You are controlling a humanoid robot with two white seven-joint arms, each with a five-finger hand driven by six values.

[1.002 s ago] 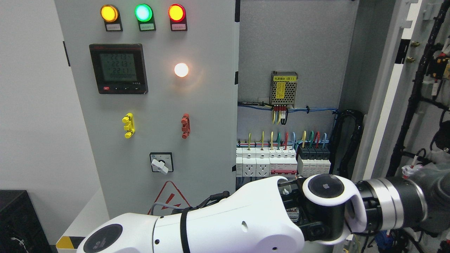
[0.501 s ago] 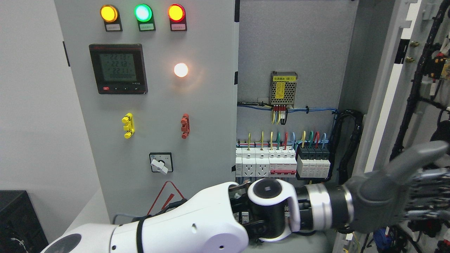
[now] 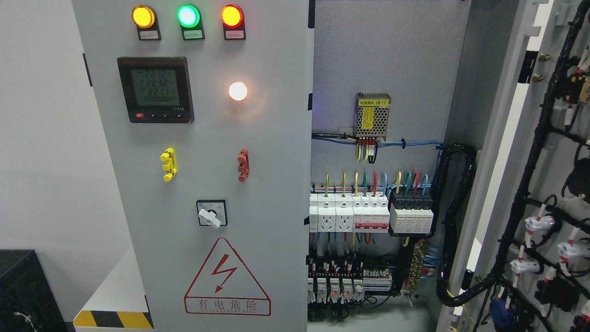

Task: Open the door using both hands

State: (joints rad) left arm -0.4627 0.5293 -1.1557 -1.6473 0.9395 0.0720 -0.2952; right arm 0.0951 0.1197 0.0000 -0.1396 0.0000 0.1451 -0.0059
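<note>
Electrical cabinet with its right door swung fully open, standing edge-on along the right side of the view; its inner face carries black cable looms and white connectors. The left door is closed and faces the camera.

Left door, top to bottom: three lit indicator lamps, yellow, green and red; a black digital meter with a lit display; a glowing white lamp to the meter's right; a yellow handle and a red handle at the same height; a rotary selector switch; and a red-outlined triangular hazard sign at the bottom.

Cabinet interior, exposed between the two doors: a perforated metal power supply with a yellow label is mounted high on the grey back panel. Below it runs a row of white sockets and breakers, with a black-topped breaker block just beside them on the right; coloured wires rise from their tops. A lower row of small terminal modules sits near the cabinet's bottom edge.

No robot hand is in view, so whether the fingers are spread or pressed together cannot be told. A black object occupies the lower left corner of the view.
</note>
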